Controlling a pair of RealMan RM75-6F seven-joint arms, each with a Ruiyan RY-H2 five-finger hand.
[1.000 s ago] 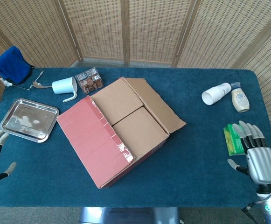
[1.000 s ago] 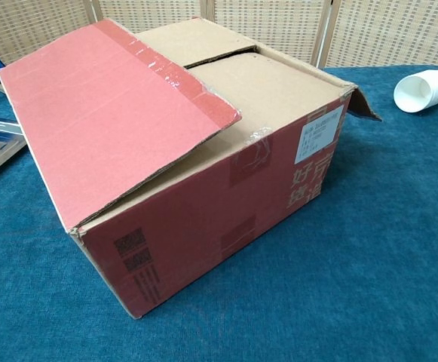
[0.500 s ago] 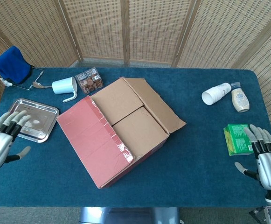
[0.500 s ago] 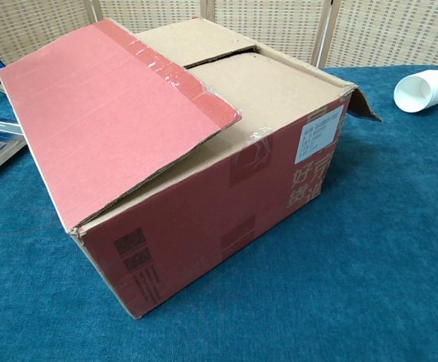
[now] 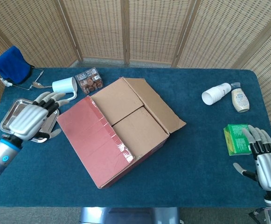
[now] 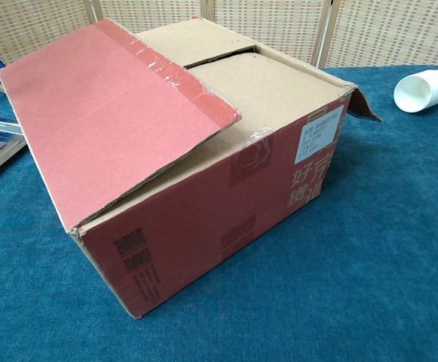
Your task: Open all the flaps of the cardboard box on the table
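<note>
A red cardboard box [image 5: 119,130] [image 6: 219,204] sits turned at an angle in the middle of the blue table. Its long red flap [image 5: 94,140] [image 6: 105,105] is partly raised on the near left side. The opposite long flap [image 5: 156,105] is folded outward. Two brown inner flaps [image 5: 126,112] [image 6: 268,83] lie flat across the top. My left hand [image 5: 30,120] hovers over the tray, left of the box, fingers spread and empty. Near the table's front right edge my right hand [image 5: 266,161] is held open, far from the box. Neither hand shows in the chest view.
A steel tray [image 5: 9,122] lies at the left under my left hand. Behind the box are a white cup [image 5: 64,86], a small printed packet [image 5: 88,80], a spoon and a blue cloth [image 5: 11,64]. At the right lie paper cups [image 5: 216,93] [image 6: 426,88], a bottle [image 5: 240,99] and a green packet [image 5: 234,139].
My left hand has risen from the table's left front edge and moved right and back, over the tray toward the box. My right hand drew slightly frontward and rightward. The box is unmoved.
</note>
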